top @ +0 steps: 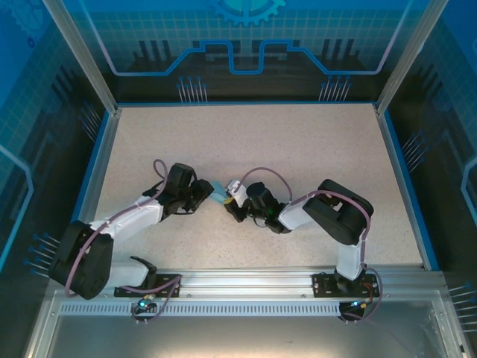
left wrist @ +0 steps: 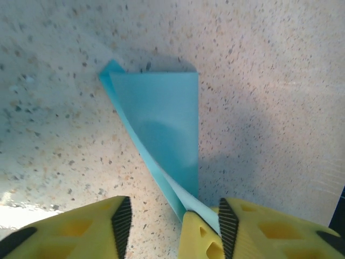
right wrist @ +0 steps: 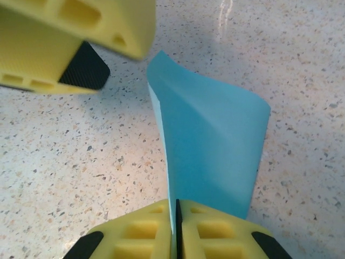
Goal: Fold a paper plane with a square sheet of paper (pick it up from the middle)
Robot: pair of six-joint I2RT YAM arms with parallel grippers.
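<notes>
The right gripper [right wrist: 176,237] is pressing its two yellow fingers together on the near edge of the light-blue paper [right wrist: 210,145], so it is clamped on the paper and is carrying it. From this gripper the paper is reaching away as a folded, tapering piece, with a soft crease along it and one far corner curling. It is looking lifted off the speckled bench [right wrist: 81,162] rather than lying flat, though I cannot tell if some corner is touching the bench. I judge that the grip at the edge is chosen so that the layers are not springing open while the rest is free for the next crease. The left gripper [left wrist: 172,216] is facing the right gripper, just beside it, with its jaws standing apart. In its own wrist view the narrow end of the paper is running down between its fingers, close by one black pad, and I cannot tell if it is touching that pad. Seen from above, the paper is sitting between the two grippers. To me this is looking like a re-grip, with the plane far from finished.
</notes>
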